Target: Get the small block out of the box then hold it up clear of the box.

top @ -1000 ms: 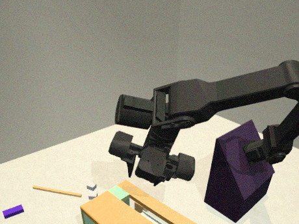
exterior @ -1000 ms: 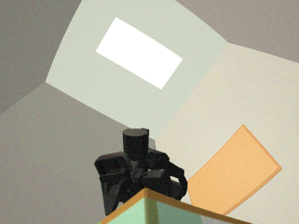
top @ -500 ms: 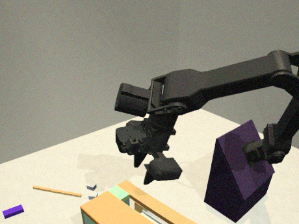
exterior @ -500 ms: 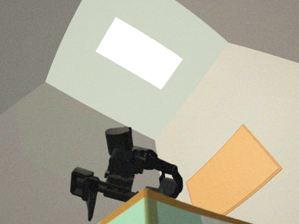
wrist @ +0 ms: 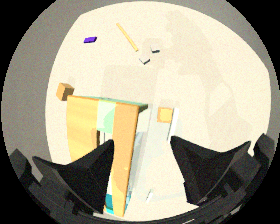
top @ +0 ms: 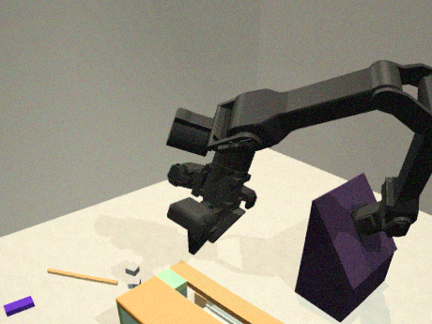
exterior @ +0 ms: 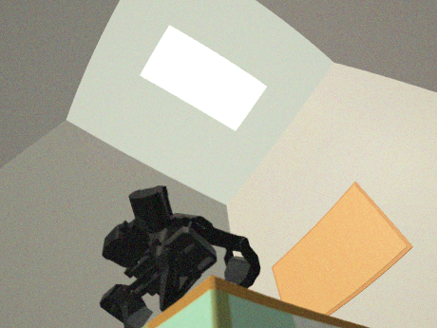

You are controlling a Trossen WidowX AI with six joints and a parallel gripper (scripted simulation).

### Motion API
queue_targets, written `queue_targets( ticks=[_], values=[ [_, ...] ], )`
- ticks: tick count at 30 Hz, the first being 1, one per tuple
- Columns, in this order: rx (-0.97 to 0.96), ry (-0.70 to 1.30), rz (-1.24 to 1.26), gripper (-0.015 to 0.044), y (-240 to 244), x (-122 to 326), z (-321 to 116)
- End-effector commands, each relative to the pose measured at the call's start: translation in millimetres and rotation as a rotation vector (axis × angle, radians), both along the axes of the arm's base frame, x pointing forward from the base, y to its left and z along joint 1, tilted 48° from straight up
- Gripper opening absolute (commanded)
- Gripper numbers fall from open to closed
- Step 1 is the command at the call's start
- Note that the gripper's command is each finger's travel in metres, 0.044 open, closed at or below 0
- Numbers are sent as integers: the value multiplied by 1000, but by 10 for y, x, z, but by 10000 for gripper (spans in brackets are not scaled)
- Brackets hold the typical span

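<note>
Orange-topped box (top: 160, 302); gripper (top: 199, 246) above, part-open, holding nothing.

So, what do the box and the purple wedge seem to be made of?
The box: orange panels look like matte painted board, flat and without shine; its front looks like clear plastic or glass, seen from the wrist. The purple wedge: matte solid, perhaps plastic or foam; uniform colour, no gloss.

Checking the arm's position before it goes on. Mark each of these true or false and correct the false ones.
1. The gripper hangs above the box, touching nothing. True.
2. The gripper is clamped on a block. False: its fingers are open and hold nothing.
3. A thin orange stick lies on the table left of the box. True.
4. The dark purple wedge lies tipped onto the box. False: it stands apart, to the box's right.
</note>
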State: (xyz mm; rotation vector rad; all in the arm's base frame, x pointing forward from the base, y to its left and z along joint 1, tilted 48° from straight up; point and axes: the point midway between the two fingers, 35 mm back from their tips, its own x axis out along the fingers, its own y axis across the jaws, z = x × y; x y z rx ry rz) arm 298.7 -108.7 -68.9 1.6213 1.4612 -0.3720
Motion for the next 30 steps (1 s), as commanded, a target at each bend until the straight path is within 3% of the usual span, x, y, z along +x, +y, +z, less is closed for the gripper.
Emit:
queue_targets(
  ticks=[1, 13, 30],
  values=[
    [375, 586, -678, 285, -43, -111, -145],
    [678, 1104, -1196, 285, -130, -167, -191],
    [688, 1122, -1212, 285, -133, -168, -192]
  ],
)
